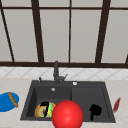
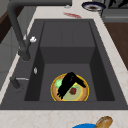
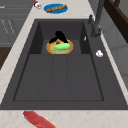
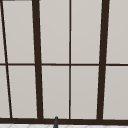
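Red ball (image 1: 67,114) sits closest to the front camera, at the sink's (image 1: 107,97) front rim, hiding part of the basin. Just behind it on the left, a yellow-rimmed plate (image 2: 56,96) lies flat on the floor of the sink's deep basin, carrying a green piece (image 3: 62,46) and a small dark red bit (image 2: 73,91). Left hand (image 2: 68,83) lies over the plate, fingers straight and close together, resting on or just above the food; contact is hard to confirm. In the left side view its long axis runs diagonally, with the fingers pointing down toward the plate's near-left rim. The plate itself is round, so it has no long axis; its face points up, probably why the food stays put. Right hand (image 1: 94,110) hangs over the sink's shallow right half, fingers look curled, holding nothing. Right of the sink, a red elongated thing (image 1: 116,104) lies on the counter. Left of the sink, a blue plate (image 1: 6,102) holds a brown bread-like stick (image 1: 12,99). Behind the sink stands a dark faucet (image 1: 56,72), then the window (image 4: 70,60).
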Controlling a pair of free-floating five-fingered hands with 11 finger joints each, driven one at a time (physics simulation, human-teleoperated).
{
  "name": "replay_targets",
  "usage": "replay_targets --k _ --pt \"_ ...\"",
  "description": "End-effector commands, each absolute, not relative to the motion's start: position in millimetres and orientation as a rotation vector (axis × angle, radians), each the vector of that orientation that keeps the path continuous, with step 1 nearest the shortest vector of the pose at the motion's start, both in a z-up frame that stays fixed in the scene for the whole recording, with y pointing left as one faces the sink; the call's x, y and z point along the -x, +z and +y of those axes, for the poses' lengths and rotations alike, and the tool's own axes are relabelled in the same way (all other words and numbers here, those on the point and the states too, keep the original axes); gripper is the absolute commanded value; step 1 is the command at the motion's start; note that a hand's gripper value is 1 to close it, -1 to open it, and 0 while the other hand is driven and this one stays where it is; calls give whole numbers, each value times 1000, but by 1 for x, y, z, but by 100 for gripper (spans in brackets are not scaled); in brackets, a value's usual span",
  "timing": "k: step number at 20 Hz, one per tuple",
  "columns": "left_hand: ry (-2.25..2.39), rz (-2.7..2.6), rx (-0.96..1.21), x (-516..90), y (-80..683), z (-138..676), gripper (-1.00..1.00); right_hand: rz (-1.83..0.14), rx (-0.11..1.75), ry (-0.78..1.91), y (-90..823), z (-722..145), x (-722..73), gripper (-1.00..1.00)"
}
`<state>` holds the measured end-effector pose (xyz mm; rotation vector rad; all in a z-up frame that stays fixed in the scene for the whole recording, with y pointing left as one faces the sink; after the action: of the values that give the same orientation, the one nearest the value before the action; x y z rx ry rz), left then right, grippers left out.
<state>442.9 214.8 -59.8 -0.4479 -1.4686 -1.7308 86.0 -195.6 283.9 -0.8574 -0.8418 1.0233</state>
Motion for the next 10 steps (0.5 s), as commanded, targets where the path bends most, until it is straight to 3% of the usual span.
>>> replay_targets --k 1,10 --pt "-1684 -1646 441 -447 -60 217 -100 -842 857 1023 284 -196 -86 0" --pt "-1547 -1636 552 -416 -74 228 -100 -842 857 1023 284 -196 -86 0"
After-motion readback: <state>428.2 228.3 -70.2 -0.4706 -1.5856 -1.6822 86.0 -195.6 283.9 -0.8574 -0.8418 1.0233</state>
